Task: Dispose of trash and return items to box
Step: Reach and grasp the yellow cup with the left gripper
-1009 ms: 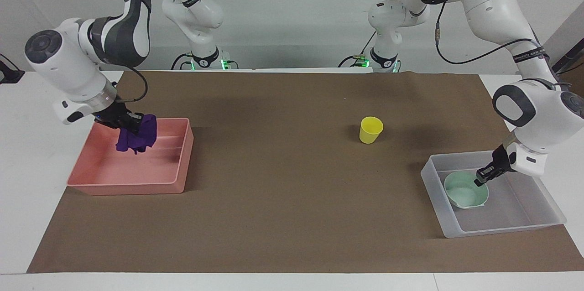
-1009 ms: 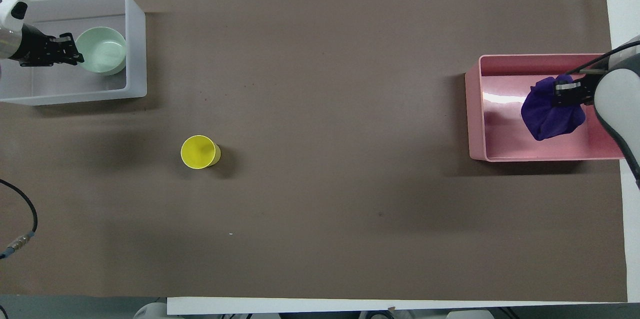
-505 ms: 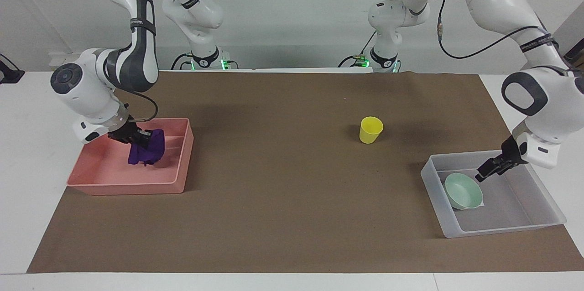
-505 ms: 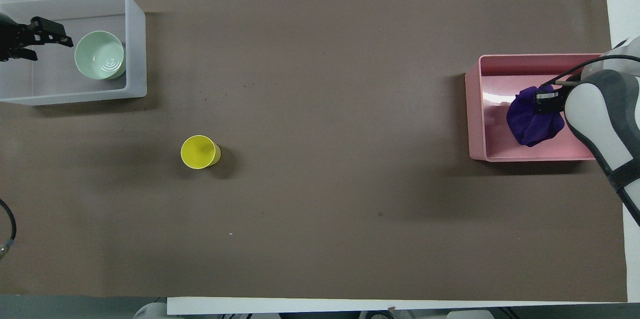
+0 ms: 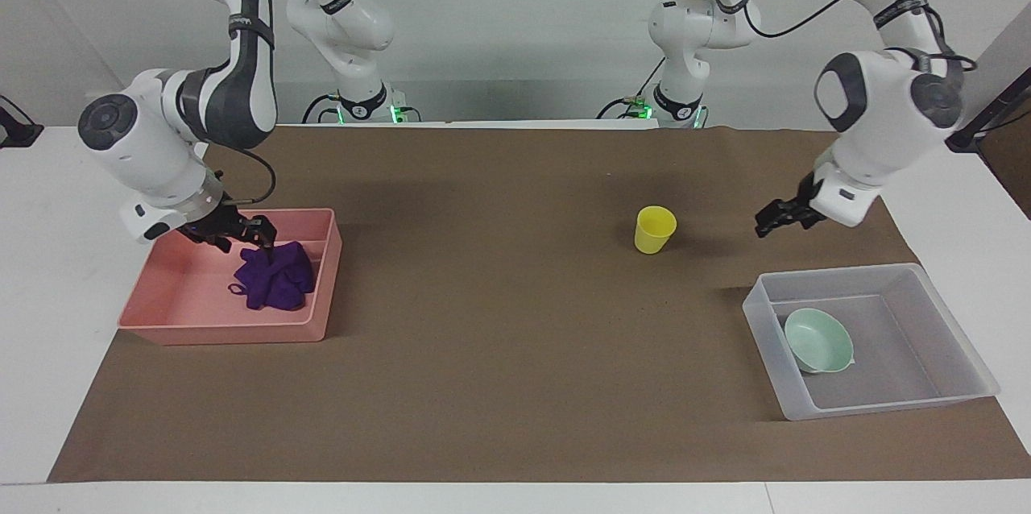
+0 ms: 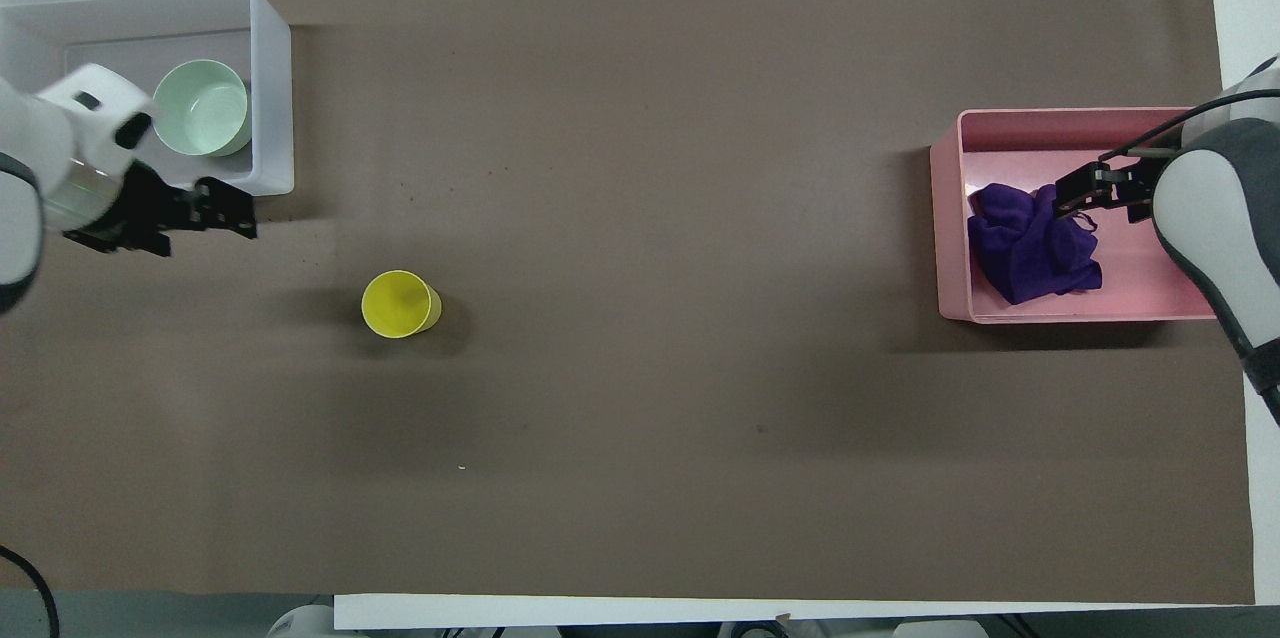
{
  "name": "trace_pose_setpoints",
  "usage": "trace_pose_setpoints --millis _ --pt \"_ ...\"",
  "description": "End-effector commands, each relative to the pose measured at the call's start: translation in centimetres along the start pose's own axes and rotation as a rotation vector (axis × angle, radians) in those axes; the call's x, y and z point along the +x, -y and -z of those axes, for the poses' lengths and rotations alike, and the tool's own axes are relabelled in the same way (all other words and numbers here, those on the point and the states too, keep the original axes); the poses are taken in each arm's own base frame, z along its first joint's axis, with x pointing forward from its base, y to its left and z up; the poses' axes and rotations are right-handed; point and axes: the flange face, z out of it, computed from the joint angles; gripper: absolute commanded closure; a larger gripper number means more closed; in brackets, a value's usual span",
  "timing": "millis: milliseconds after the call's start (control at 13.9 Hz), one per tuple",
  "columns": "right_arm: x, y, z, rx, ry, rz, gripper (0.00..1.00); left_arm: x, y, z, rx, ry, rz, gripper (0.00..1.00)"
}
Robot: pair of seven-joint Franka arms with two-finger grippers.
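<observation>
Purple soft cloth wad [image 5: 274,282] lay in the pink rectangular tray [image 5: 310,330], right gripper [image 5: 256,233] just above it, fingers spread; left gripper [image 5: 772,219] (also spread) hung over brown paper [image 5: 499,385] near the yellow plastic cup [image 5: 653,230].

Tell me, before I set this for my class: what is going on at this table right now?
Two robot arms are tidying up. The purple cloth lies in the pink tray, with the right gripper open just above it. The mint-green bowl sits in the clear box. The left gripper is open in the air over the brown mat between the box and the yellow cup, which stands upright on the mat, not yet put away.
</observation>
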Motion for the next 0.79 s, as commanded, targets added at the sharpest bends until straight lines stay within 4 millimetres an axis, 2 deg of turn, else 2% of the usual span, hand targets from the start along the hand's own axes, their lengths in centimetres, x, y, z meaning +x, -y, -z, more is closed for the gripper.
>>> trace_pose_setpoints --millis 0,72,288,360,432,505,721 --pt "-0.2 2.6 4.9 -0.001 0.014 0.045 0.01 -4.3 -3.2 -2.4 0.015 -0.048 0.027 0.00" --pt "-0.4 3.4 6.6 -0.004 0.023 0.058 0.01 -5.4 -3.8 -3.9 0.009 -0.067 0.027 0.00" --pt "-1.8 4.5 10.8 -0.012 0.040 0.070 0.01 -7.0 -5.9 -7.0 0.002 -0.097 0.033 0.01" --pt "-2.5 4.7 11.7 -0.019 0.037 0.071 0.01 -7.2 -6.3 -7.7 -0.002 -0.107 0.049 0.09" --pt "-3.0 4.8 12.4 -0.026 0.030 0.071 0.01 -7.6 -6.7 -8.3 -0.004 -0.110 0.068 0.78" --pt "-3.6 4.9 13.2 -0.036 0.025 0.071 0.01 -7.8 -6.9 -8.7 -0.001 -0.107 0.048 1.00" --pt "-4.9 4.9 14.5 -0.044 0.020 0.066 0.01 -7.5 -6.6 -8.6 -0.003 -0.113 0.047 1.00"
